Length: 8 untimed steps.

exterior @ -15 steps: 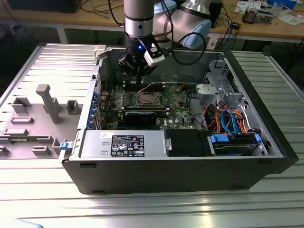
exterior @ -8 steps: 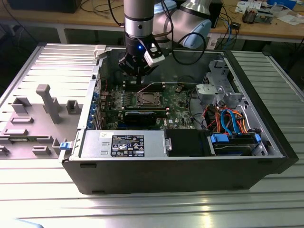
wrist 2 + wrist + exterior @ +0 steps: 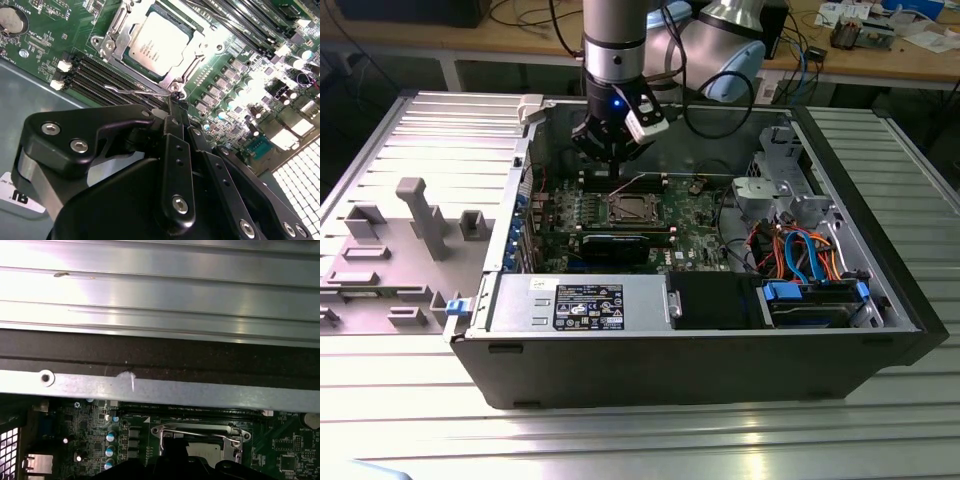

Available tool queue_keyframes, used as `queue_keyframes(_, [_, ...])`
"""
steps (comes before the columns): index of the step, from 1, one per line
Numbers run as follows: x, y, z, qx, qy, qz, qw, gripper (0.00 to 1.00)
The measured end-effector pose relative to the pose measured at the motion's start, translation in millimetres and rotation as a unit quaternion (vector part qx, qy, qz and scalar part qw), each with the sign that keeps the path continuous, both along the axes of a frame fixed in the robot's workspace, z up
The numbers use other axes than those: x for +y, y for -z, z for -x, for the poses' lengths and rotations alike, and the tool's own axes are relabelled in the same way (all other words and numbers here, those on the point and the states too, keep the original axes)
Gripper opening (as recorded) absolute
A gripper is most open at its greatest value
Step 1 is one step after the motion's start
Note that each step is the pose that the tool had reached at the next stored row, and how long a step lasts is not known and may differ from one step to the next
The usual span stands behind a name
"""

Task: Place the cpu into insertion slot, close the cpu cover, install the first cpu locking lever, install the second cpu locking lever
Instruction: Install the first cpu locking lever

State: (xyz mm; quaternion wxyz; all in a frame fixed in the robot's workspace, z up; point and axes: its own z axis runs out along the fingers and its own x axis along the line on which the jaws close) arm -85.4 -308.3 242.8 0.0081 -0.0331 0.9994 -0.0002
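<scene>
**Chip seated, cover down, gripper at the lever**

Here's the gripper (image 3: 175, 100), down inside the open computer case (image 3: 700, 370) and poised right over the motherboard (image 3: 45, 45). In the second wrist view the cpu (image 3: 159, 42) sits flat in the insertion slot (image 3: 107, 46), dull silver top facing up. The cpu cover (image 3: 200, 47) is already lying closed around it, the chip showing through its square window.

Look at the fingertips: the black fingers (image 3: 176, 150) are drawn together to a narrow point. That point sits right at one end of a thin wire locking lever (image 3: 135, 92). The lever stands raised, slanting up from the socket's corner and out over the long black memory slots (image 3: 100, 70). Close to the wire, yes, but whether it is actually pinched between the pads can't be made out from here.

In the exterior view the arm comes down from above, the gripper hanging just over the socket, on its far side. The long black graphics card (image 3: 620, 245) lies just on the near side of the socket. The silver power supply (image 3: 580, 305) fills the case's near corner, towards the exterior view's left. A round coin battery (image 3: 11, 19) sits well apart from the socket on the board
</scene>
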Motion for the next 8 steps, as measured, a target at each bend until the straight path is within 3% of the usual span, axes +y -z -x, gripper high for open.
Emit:
queue_keyframes(1, [-0.3,1.0,-3.3,0.0000,0.000,-0.0065,0.99998,0.11])
queue_keyframes(2, [-0.6,2.3,-6.0,0.0001,0.000,-0.0098,0.99995,0.11])
queue_keyframes(8, [-0.6,4.2,-11.1,0.0001,0.000,-0.0099,0.99995,0.11])
